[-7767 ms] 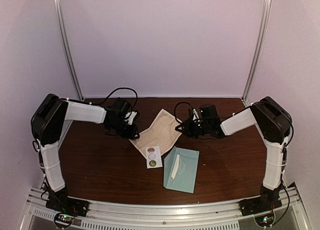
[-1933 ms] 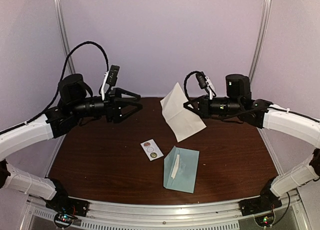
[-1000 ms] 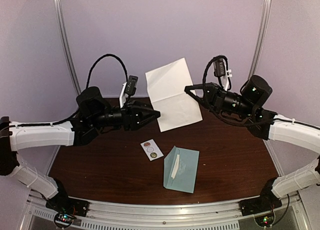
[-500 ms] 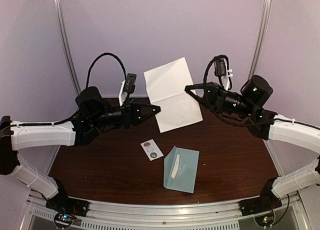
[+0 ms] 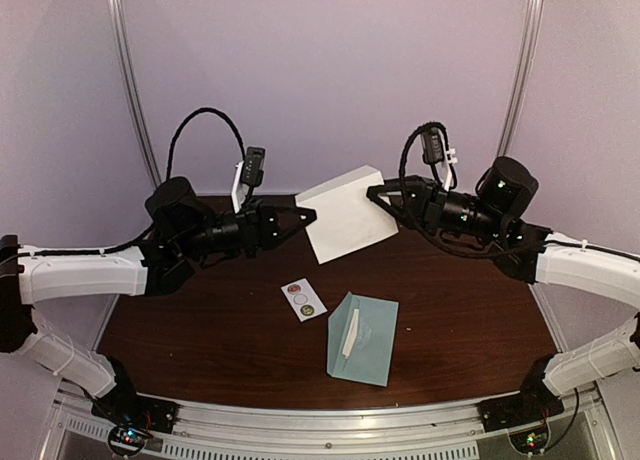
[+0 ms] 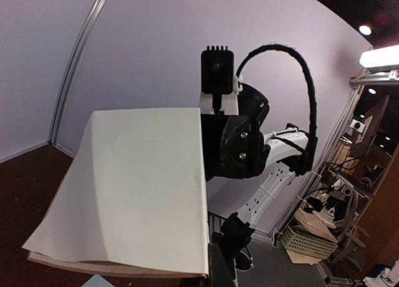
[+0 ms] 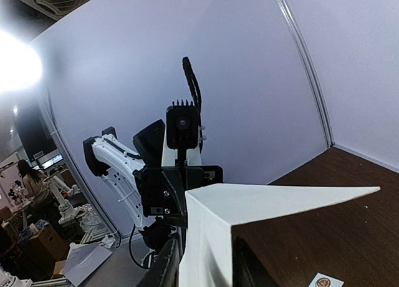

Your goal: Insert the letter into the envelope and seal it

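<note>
Now the step in hand looks like readying the letter (image 5: 345, 223) for insertion: it hangs in the air over the far middle of the table (image 5: 200, 320), folded double, between the two arms. The left gripper (image 5: 305, 216) is closed tight on the letter's left edge. The right gripper (image 5: 380, 193) sits at the far right corner, and its wrist view shows the fold lying between its fingers with the jaws a little apart. Whether they press on the paper or have let go, I cannot tell. The two leaves gape somewhat at the open side, so the fold is not pressed flat. The envelope (image 5: 362, 338) lies flat on the table, near and slightly right of centre, well below the letter and touched by neither arm. A sticker strip (image 5: 303, 299) lies just to its left. Nothing is in the envelope yet, so both the insertion and the sealing are not yet done. The next move, I judge, calls for a firm hold on the folded letter with one gripper while the other goes down to hold or open the envelope's mouth. The letter then has to come down narrow edge first, lined up with that opening. A loose fold could spring apart or catch on the rim.
</note>
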`<state>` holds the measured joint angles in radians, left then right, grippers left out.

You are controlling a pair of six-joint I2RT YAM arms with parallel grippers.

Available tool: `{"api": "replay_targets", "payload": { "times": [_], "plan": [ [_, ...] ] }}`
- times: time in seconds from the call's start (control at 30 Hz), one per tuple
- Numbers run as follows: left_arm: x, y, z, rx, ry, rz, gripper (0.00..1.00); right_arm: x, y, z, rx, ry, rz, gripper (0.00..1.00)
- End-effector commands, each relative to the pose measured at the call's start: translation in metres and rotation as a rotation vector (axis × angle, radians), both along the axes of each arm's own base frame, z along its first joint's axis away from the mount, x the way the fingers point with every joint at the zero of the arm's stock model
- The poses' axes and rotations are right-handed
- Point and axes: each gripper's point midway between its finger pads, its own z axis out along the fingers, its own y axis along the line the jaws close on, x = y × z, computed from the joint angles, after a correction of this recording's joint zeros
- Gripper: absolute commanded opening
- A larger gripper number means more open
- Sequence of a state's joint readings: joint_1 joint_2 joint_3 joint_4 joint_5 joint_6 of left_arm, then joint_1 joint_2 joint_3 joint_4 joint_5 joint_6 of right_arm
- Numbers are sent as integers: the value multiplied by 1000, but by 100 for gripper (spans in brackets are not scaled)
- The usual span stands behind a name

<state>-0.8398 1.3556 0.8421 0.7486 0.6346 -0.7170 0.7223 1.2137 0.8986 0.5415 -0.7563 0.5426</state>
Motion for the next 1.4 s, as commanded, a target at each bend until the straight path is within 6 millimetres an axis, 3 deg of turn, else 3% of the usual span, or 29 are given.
{"api": "replay_targets", "payload": {
  "times": [0.0,0.17,0.3,0.37,0.53,0.67,0.83,1.07,1.37],
  "plan": [
    [-2,8,21,-69,-51,22,0,-6,1,-10,-19,16,24,30],
    [-2,7,20,-68,-48,24,0,-7,2,-17,-29,30,32,26],
    [1,8,18,-57,-39,42,0,-7,1,-17,-29,25,32,3],
    [8,8,12,-25,-17,79,1,-6,0,-15,-28,19,19,0],
    [36,21,-1,120,12,284,30,0,-6,-15,-64,-3,-47,0],
    [54,49,-8,229,17,475,55,9,-11,-21,-131,-15,-119,0],
    [53,71,0,315,-42,549,69,22,-13,-34,-236,-8,-186,0],
    [37,42,-2,429,-128,353,69,9,-2,-44,-317,-9,-70,0],
    [26,6,-23,495,-161,144,48,-6,12,-54,-395,8,63,0]
  ]
}}
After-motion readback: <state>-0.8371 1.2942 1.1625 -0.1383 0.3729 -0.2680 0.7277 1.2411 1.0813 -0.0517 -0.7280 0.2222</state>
